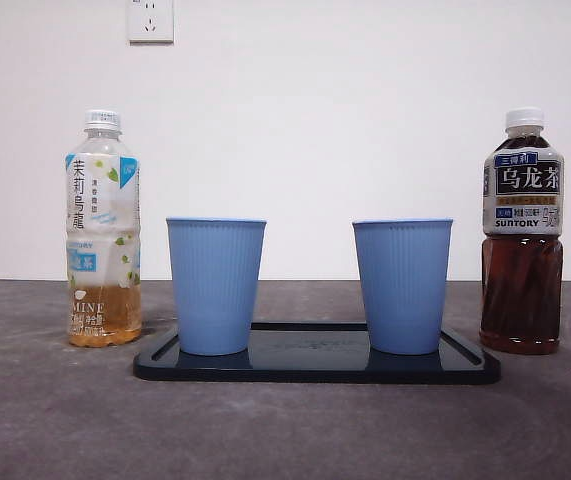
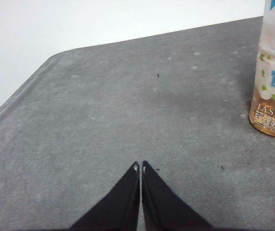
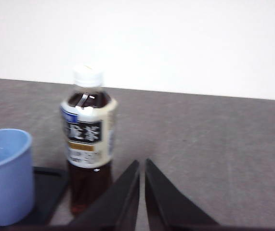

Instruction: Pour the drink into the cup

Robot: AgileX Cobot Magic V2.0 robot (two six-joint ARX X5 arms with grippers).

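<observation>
Two ribbed cups (image 1: 216, 285) (image 1: 402, 285) were light blue, on a glossy black tray (image 1: 315, 362). The jasmine tea bottle (image 1: 103, 230) had a white cap, a white label with green leaves and blue patches, and pale amber liquid. The oolong bottle (image 1: 522, 232) held dark brown tea under a white cap, its label black, cream and blue. The tabletop (image 1: 285, 430) was mottled grey. Both end effectors (image 2: 140, 166) (image 3: 142, 163) were black.
</observation>
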